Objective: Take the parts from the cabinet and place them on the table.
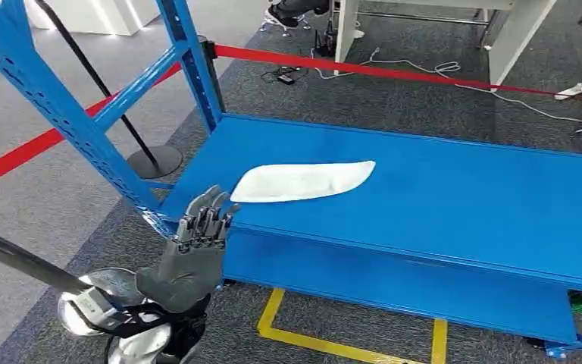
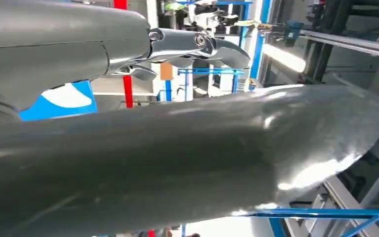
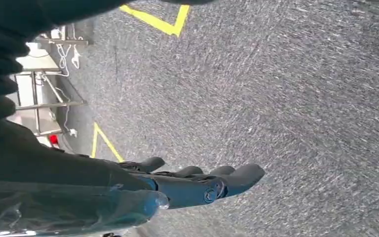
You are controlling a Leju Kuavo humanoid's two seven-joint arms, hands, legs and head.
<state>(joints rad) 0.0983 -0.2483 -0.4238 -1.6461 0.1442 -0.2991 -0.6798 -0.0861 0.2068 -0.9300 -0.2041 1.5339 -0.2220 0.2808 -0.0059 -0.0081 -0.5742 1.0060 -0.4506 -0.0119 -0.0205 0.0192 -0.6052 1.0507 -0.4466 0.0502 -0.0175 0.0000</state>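
White part (image 1: 303, 182) lies flat on blue shelf (image 1: 455, 189), near its front-left corner. L hand (image 1: 201, 227) just beside part, at shelf edge — fingers straight, close together, holding nothing. R hand (image 3: 197, 182) over grey carpet (image 3: 301, 98) — fingers extended, empty.

The left hand (image 1: 197, 243) stops just short of the white part's (image 1: 303, 182) near tip; the shelf (image 1: 462, 189) runs off the picture's right edge.

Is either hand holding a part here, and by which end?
Nothing is held. The left hand hovers short of the white part on the blue shelf; the right hand hangs empty.
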